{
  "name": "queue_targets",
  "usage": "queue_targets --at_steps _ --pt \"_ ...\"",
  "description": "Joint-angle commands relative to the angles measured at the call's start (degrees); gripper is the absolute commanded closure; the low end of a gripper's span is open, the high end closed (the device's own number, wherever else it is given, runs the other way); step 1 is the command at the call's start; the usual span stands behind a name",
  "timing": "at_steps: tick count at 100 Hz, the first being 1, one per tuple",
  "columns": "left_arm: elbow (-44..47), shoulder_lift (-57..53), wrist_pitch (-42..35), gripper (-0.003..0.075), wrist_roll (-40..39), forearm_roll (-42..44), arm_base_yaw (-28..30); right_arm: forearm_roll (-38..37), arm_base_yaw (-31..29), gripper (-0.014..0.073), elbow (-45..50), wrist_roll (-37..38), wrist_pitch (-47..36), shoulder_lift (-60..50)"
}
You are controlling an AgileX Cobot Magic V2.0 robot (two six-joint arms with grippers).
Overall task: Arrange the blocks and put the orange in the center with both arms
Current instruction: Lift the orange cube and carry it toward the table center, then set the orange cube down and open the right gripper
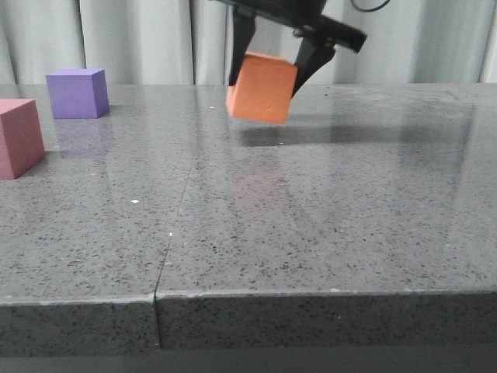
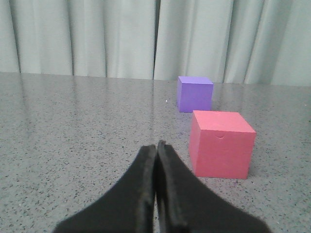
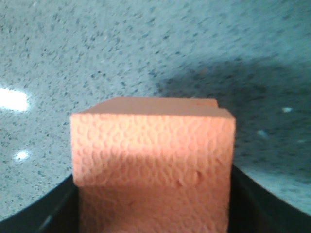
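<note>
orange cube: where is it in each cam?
Front view: orange cube upper centre, held off the table by the right gripper, tilted.
Left wrist view: not in it; only the purple and pink cubes show.
Right wrist view: fills the lower centre, between the fingers.
Shared landmark: speckled grey table.

Looks like a lab or test setup. Bare speckled grey stone table [image 1: 326, 225]. Behind the table, plain pale curtains [image 1: 140, 39].

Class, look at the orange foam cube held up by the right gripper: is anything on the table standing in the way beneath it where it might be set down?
Nothing visible does. The orange foam cube hangs tilted in the right gripper over bare grey stone table. The purple foam cube and pinkish-red foam cube sit far off to the left.
</note>
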Motion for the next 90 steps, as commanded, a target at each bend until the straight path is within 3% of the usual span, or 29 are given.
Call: queue_targets --at_steps 1,57,64,80,90 --pt "2.3 -1.7 -4.6 0.0741 -0.4 -0.5 0.3 1.7 0.3 0.0234 -1.8 1.2 -2.6 -2.7" --pt "2.3 -1.7 -4.6 0.0741 -0.4 -0.5 0.3 0.7 0.3 0.0223 -1.8 2.1 -5.0 -2.1" --pt "2.3 -1.7 -4.6 0.0741 -0.4 -0.5 0.3 0.6 0.3 0.0182 -1.8 2.1 -5.3 -2.1" --pt "2.3 -1.7 -4.6 0.0741 -0.4 -0.5 0.3 0.6 0.3 -0.0012 -1.8 2.1 -5.9 -2.1" --pt "2.3 -1.7 -4.6 0.0741 -0.4 -0.5 0.3 0.6 0.3 -0.0055 -1.8 2.1 -6.0 -2.1"
